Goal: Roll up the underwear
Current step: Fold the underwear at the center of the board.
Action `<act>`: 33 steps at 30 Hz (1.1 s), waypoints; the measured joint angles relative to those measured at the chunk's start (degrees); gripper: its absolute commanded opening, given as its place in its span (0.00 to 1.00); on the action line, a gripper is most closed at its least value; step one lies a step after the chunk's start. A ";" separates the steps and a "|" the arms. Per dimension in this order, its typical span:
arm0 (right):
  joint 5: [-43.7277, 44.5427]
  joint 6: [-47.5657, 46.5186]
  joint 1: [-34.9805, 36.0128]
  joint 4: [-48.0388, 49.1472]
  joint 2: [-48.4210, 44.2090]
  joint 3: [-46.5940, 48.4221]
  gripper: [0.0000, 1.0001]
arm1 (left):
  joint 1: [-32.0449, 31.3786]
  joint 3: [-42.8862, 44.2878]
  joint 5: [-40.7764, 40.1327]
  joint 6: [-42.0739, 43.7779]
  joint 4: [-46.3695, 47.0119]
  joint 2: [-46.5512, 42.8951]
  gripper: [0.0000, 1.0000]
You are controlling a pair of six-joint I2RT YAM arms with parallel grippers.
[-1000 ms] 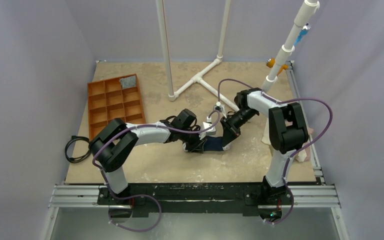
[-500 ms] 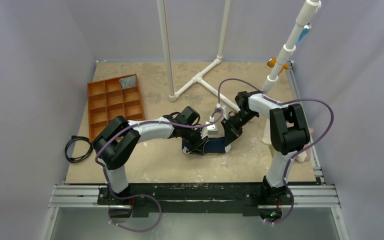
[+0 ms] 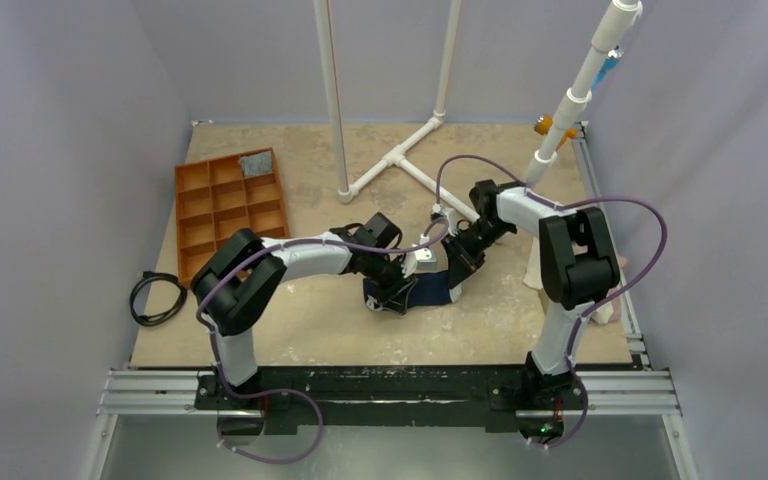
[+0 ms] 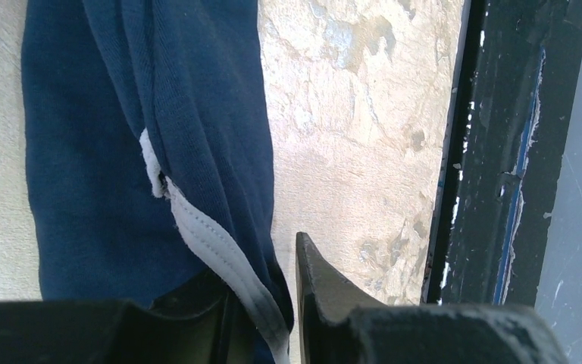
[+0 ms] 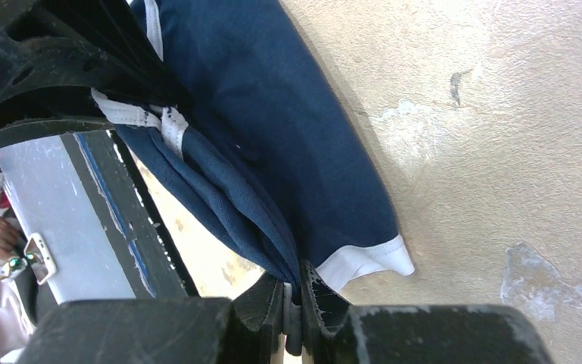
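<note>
- Navy-blue, soft-cloth, white-trimmed underwear (image 3: 426,291) is bunched on the mottled beige counter (image 5: 500,114), between the two end effectors.
- The right end effector (image 5: 292,292) is clamped narrow on gathered folds, with a white-trimmed corner just beside it, so that this end is anchored.
- The left end effector (image 4: 267,303) is closed on the trimmed edge, with the cloth running away ahead of it.
- Both ends are judged to be gripped so that the roll can be turned evenly without unravelling.

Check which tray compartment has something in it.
The far-right corner compartment of the orange tray: it alone holds a grey item; the others show bare floor.
</note>
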 measured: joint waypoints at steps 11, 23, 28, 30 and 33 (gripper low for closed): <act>0.17 1.66 0.00 1.53 1.53 0.42 0.21 | 1.03 0.61 -1.27 -1.97 -0.46 0.79 0.29; 0.42 2.56 0.00 2.82 3.06 0.55 0.25 | 2.05 0.72 -3.39 -3.61 -0.50 0.79 0.22; 0.79 3.02 0.00 3.37 3.06 0.57 0.26 | 2.08 0.98 -4.96 -4.50 -0.61 0.79 0.19; 1.29 3.19 0.00 3.67 3.06 0.57 0.28 | 2.08 1.14 -5.79 -4.66 -0.76 0.79 0.19; 1.66 3.56 0.00 4.35 3.06 0.57 0.33 | 2.08 1.79 -6.71 -4.98 -1.27 1.05 0.20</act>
